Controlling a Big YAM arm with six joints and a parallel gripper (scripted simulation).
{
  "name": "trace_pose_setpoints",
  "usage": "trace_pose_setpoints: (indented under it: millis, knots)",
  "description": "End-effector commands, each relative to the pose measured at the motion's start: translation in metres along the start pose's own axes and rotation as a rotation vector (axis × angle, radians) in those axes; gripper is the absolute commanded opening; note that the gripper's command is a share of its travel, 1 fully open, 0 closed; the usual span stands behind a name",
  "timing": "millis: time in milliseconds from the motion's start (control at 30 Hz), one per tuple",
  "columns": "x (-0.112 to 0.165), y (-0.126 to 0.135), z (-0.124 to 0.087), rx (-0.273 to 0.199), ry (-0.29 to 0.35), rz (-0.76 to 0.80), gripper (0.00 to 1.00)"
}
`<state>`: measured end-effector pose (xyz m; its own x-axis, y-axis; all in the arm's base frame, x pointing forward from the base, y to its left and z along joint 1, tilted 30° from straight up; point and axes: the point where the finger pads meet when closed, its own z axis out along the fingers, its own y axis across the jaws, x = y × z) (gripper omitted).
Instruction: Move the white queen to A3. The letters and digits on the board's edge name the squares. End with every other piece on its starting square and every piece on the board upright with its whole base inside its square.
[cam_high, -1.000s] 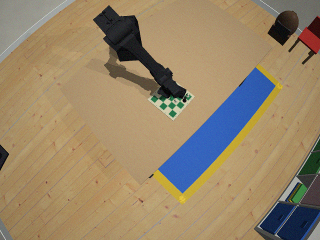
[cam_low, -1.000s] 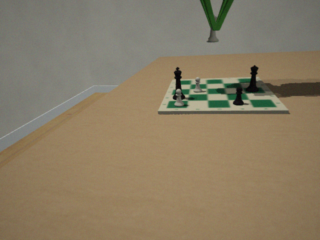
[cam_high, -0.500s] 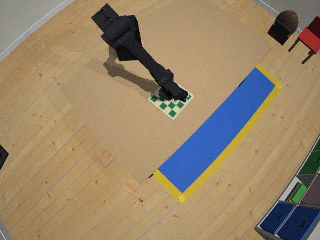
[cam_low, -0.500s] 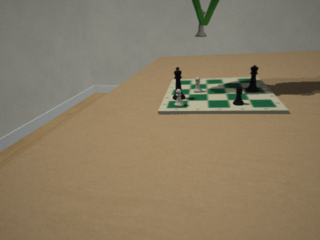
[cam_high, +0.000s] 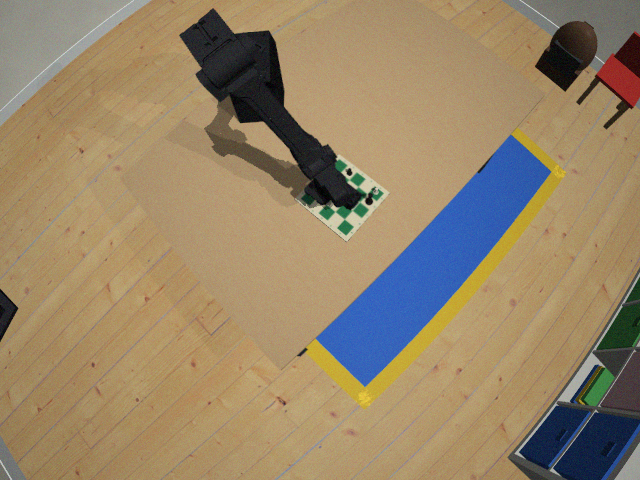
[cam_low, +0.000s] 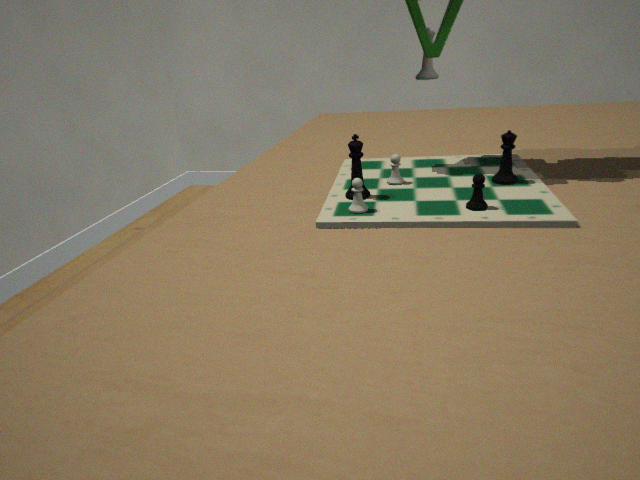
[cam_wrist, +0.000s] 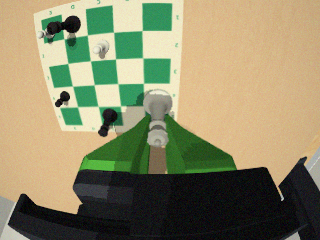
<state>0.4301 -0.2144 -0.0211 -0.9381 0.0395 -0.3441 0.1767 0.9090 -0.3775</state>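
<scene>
My gripper (cam_low: 430, 47) has green fingers and is shut on the white queen (cam_low: 427, 64), holding it high above the board. In the wrist view the queen (cam_wrist: 156, 116) hangs between the fingers over the near edge of the green and cream chessboard (cam_wrist: 110, 60). The board (cam_low: 444, 192) lies on the tan table. On it stand a black king (cam_low: 356, 167), a black queen (cam_low: 506, 157), a black pawn (cam_low: 477, 192) and two white pawns (cam_low: 357, 195) (cam_low: 395, 169). In the overhead view the arm (cam_high: 289, 131) covers part of the board.
A blue mat with a yellow border (cam_high: 439, 268) lies on the floor beside the table. Shelves with coloured bins (cam_high: 594, 408) stand at the lower right. A red chair (cam_high: 622, 72) and a brown object (cam_high: 571, 46) stand at the upper right.
</scene>
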Motion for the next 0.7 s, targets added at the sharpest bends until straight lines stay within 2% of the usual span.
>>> trace_pose_setpoints:
  millis: [0, 333, 667]
  knots:
    - [0.006, -0.004, 0.0, 0.0, 0.014, 0.022, 0.0]
    - [-0.005, -0.007, 0.009, 0.007, -0.012, 0.015, 0.0]
    - [-0.002, -0.006, 0.05, 0.004, -0.007, 0.009, 0.0]
